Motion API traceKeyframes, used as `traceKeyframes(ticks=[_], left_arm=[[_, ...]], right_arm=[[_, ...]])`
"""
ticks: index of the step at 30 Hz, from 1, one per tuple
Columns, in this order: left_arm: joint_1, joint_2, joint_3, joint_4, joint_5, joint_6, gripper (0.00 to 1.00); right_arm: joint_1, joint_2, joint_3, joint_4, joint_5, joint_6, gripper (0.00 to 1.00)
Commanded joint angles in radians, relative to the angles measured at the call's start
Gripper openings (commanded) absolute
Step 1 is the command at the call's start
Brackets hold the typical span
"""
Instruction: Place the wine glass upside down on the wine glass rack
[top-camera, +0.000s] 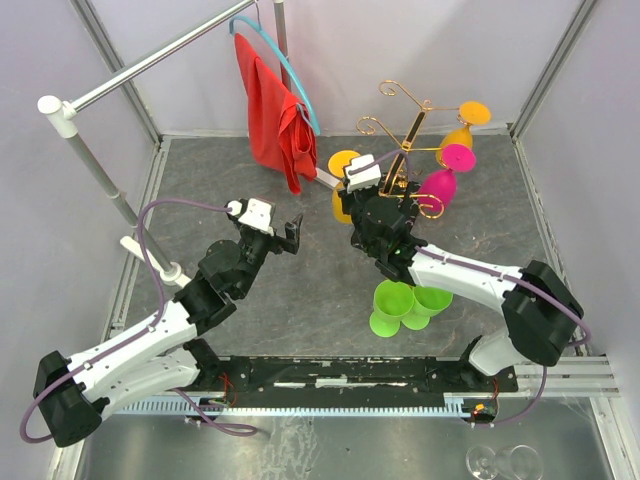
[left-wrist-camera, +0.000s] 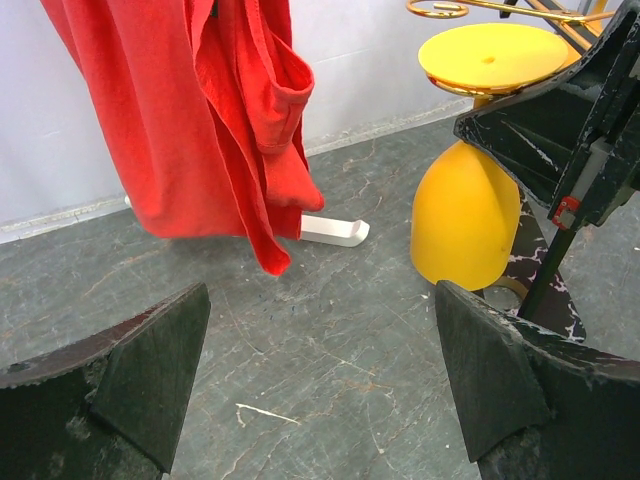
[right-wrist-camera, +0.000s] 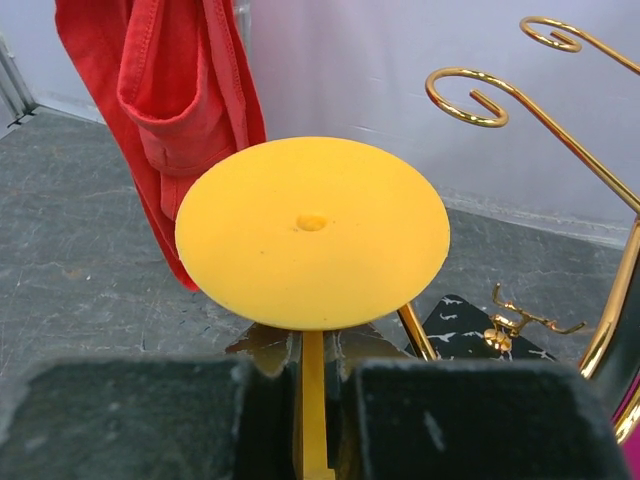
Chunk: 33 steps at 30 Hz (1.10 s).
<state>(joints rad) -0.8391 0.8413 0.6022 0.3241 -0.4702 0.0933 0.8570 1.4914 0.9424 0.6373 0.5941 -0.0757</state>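
A yellow wine glass (top-camera: 342, 163) hangs upside down, foot on top, at the left side of the gold wine glass rack (top-camera: 404, 135). My right gripper (right-wrist-camera: 312, 400) is shut on its stem just under the round foot (right-wrist-camera: 312, 230). A gold scroll arm (right-wrist-camera: 478, 98) curls to the right of the foot, above the black marbled base (right-wrist-camera: 462, 325). The left wrist view shows the yellow bowl (left-wrist-camera: 465, 215) above the floor and the right fingers (left-wrist-camera: 560, 120) on the stem. My left gripper (top-camera: 290, 232) is open and empty, high over the floor left of the glass.
An orange glass (top-camera: 468, 122) and a pink glass (top-camera: 446, 172) hang upside down on the rack's right side. Green cups (top-camera: 400, 305) stand near the right arm. Red cloth (top-camera: 275, 115) hangs from a blue hanger behind. Clear glasses (top-camera: 500, 462) lie at the bottom right.
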Motion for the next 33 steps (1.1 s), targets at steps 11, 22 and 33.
traceKeyframes(ticks=[11, 22, 33], left_arm=[[0.005, -0.016, -0.01, 0.069, -0.018, -0.034, 0.99], [0.005, -0.031, -0.014, 0.067, -0.018, -0.027, 0.99], [0.005, -0.022, -0.015, 0.07, -0.014, -0.033, 0.99]], right_arm=[[0.031, 0.073, 0.062, 0.129, 0.08, -0.048, 0.11], [0.036, 0.069, 0.07, 0.107, -0.026, -0.04, 0.13], [0.036, 0.035, 0.061, 0.033, -0.053, -0.048, 0.23]])
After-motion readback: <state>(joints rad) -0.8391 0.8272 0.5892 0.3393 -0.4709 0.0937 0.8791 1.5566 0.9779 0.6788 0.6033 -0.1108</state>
